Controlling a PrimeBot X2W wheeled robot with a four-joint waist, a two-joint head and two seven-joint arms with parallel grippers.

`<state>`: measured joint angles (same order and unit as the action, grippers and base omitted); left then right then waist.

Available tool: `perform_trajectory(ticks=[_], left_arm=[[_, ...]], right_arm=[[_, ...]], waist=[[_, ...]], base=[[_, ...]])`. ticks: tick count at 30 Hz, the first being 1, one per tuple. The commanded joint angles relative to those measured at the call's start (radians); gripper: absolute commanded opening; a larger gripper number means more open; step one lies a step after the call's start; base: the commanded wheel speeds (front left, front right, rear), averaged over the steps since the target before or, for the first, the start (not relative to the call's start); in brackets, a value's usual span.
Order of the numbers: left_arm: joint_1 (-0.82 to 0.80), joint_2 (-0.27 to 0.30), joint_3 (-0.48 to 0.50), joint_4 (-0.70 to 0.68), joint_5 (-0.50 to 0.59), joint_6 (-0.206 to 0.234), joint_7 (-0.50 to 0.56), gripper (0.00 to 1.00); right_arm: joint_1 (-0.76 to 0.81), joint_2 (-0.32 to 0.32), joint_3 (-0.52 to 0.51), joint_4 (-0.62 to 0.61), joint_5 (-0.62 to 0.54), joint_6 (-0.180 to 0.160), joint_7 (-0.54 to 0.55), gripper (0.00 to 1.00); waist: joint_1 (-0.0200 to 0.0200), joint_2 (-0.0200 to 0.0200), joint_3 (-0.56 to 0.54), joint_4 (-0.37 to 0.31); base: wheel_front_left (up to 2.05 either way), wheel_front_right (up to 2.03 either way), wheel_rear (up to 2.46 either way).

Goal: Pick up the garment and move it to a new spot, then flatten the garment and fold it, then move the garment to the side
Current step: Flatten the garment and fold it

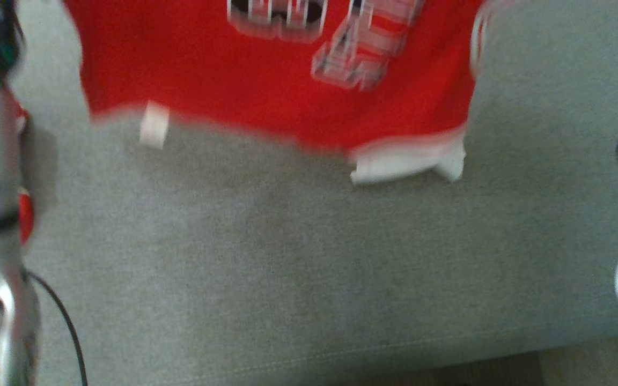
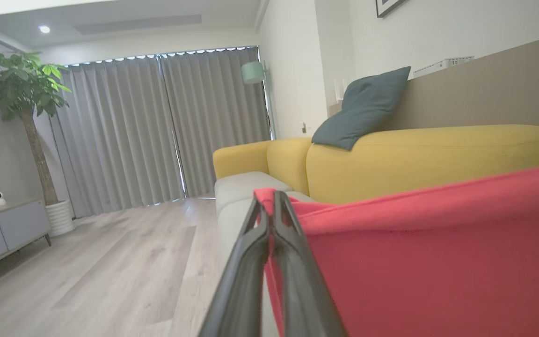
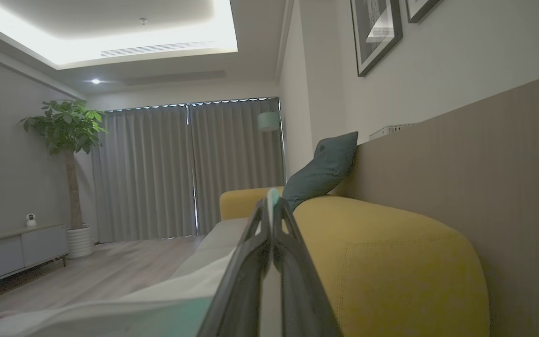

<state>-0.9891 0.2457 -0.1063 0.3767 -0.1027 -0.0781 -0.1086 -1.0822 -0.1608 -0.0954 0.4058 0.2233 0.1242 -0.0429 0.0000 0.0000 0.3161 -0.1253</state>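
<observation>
Red garment point(image 2: 438, 252) held spread over the grey sofa point(image 1: 309, 279): left pincer point(image 2: 269, 196) clamped on its red edge, right pincer point(image 3: 269, 202) on a pale edge, seemingly to lay it flat.

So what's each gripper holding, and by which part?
The left gripper is shut on the red garment, pinching a corner of its edge. The right gripper pinches pale cloth at its tips, seemingly the garment's white trim.
</observation>
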Motion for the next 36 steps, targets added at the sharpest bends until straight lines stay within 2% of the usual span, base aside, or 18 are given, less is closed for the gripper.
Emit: perform_trajectory(ticks=[1, 5, 8, 11, 14, 19, 24, 30, 36], left_arm=[[-0.137, 0.048, 0.021, 0.017, 0.026, 0.016, -0.024, 0.0], [-0.321, 0.047, 0.0, 0.158, 0.069, 0.048, -0.077, 0.0], [-0.446, 0.042, 0.001, 0.228, 0.077, 0.068, -0.113, 0.0], [-0.496, 0.038, 0.008, 0.283, 0.07, 0.079, -0.14, 0.0], [-0.47, 0.041, 0.015, 0.336, 0.054, 0.072, -0.148, 0.0], [-0.292, 0.016, 0.049, 0.413, -0.001, 0.075, -0.152, 0.0], [-0.036, -0.05, 0.116, 0.4, -0.075, 0.091, -0.153, 0.0], [0.265, -0.132, 0.171, 0.319, -0.104, 0.106, -0.153, 0.0], [0.442, -0.165, 0.196, 0.289, -0.105, 0.106, -0.153, 0.0]], right_arm=[[-0.129, 0.012, -0.021, 0.01, -0.037, 0.007, -0.044, 0.0], [-0.313, 0.015, -0.089, 0.131, -0.141, 0.007, -0.155, 0.0], [-0.425, 0.008, -0.137, 0.18, -0.205, 0.007, -0.199, 0.0], [-0.474, 0.001, -0.195, 0.198, -0.242, 0.007, -0.216, 0.0], [-0.468, -0.005, -0.243, 0.21, -0.25, 0.007, -0.218, 0.0], [-0.304, 0.007, -0.211, 0.267, -0.21, 0.007, -0.219, 0.0], [-0.071, 0.02, -0.126, 0.308, -0.094, 0.007, -0.219, 0.0], [0.21, 0.03, -0.023, 0.246, 0.056, 0.007, -0.216, 0.0], [0.415, 0.024, 0.037, 0.159, 0.151, 0.007, -0.168, 0.0]], waist=[[0.0, 0.0, 0.1, 0.018], [0.0, 0.0, 0.116, 0.026], [0.0, 0.0, 0.136, 0.035], [0.0, 0.0, 0.141, 0.042], [0.0, 0.0, 0.159, 0.04], [0.0, 0.0, 0.174, 0.026], [0.0, 0.0, 0.164, 0.011], [0.0, 0.0, 0.092, -0.007], [0.0, 0.0, 0.011, -0.015]], base=[[0.0, 0.0, 0.0], [0.0, 0.0, 0.0], [0.0, 0.0, 0.0], [0.0, 0.0, 0.0], [0.0, 0.0, 0.0], [0.0, 0.0, 0.0], [0.0, 0.0, 0.0], [0.0, 0.0, 0.0], [0.0, 0.0, 0.0]])
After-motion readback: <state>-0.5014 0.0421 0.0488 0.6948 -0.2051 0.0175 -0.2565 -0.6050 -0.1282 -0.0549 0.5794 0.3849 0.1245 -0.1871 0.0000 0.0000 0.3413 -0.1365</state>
